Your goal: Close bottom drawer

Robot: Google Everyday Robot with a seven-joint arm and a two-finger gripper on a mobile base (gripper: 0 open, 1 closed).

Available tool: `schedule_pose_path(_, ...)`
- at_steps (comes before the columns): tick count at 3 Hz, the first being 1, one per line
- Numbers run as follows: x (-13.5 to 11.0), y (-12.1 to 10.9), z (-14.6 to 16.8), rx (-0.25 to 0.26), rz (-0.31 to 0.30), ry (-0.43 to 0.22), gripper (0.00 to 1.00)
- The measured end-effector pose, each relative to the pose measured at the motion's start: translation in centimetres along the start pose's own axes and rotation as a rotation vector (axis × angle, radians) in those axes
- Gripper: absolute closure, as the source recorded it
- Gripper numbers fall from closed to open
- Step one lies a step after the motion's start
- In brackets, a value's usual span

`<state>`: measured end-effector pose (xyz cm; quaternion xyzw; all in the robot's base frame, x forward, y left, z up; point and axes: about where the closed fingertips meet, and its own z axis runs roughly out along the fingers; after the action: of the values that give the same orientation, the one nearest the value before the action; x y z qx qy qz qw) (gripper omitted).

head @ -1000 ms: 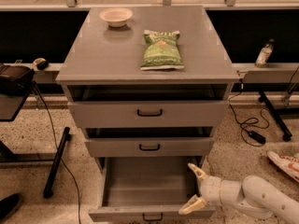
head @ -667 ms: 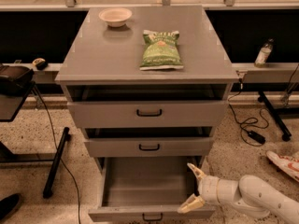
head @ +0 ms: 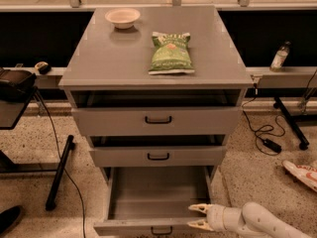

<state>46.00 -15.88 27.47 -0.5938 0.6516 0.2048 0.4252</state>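
The bottom drawer point(head: 148, 192) of the grey cabinet is pulled far out, showing its deep plain grey tray. Its slim front panel with a small black loop handle point(head: 161, 230) sits at the bottom edge of the camera view. My gripper point(head: 200, 217) comes in from the lower right on a white arm. It is open, with its two pale fingers spread at the drawer's front right corner, one over the tray and one at the front panel. It holds nothing.
The top drawer point(head: 158, 119) and middle drawer point(head: 158, 156) stand slightly open above. A green chip bag point(head: 171, 52) and a white bowl point(head: 122, 17) lie on the cabinet top. A black stand leg point(head: 59, 172) is at the left, and a cable point(head: 262, 133) runs along the floor at the right.
My gripper has shifted a little to the left and downward, closer to the drawer's front right corner. The drawer has not visibly moved.
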Motion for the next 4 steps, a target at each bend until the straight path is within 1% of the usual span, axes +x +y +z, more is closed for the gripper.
schedule_pose_path(1, 2.8, 2.6, 1.3, -0.092, -0.031, -0.042, 0.73)
schedule_pose_path(2, 4.0, 4.3, 0.8, -0.156, -0.062, -0.094, 0.96)
schedule_pose_path(3, 3.6, 4.6, 0.7, -0.172, -0.063, -0.112, 1.0)
schedule_pose_path(4, 3.6, 4.6, 0.7, -0.172, -0.063, -0.112, 1.0)
